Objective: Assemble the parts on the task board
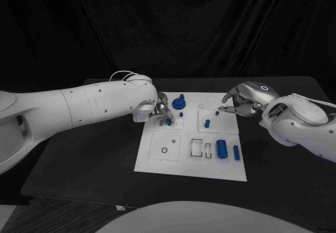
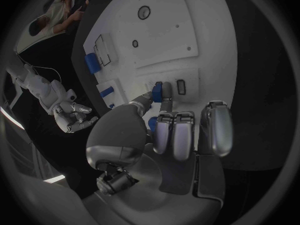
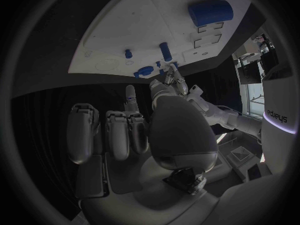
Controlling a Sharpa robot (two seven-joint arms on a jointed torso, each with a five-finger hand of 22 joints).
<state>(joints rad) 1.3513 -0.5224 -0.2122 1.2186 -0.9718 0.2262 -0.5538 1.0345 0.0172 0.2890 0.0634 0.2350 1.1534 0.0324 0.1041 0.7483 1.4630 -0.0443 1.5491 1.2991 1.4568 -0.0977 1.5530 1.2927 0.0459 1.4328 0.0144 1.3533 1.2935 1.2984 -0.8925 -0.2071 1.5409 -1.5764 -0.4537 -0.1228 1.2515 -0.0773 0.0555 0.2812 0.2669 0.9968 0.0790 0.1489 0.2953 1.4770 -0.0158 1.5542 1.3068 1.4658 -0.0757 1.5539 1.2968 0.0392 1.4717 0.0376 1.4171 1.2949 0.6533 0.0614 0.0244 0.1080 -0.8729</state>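
I am working in what is looking like a robotics lab: dark curtains (image 1: 210, 34) are hanging behind my matte black table (image 1: 84, 165), and a flat white plastic task board (image 1: 175, 160) is lying at its centre.

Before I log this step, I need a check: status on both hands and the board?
Left hand pinching a small blue part at a task board slot. Right hand curled, holding nothing, by the board's far right corner. Nothing in the way.
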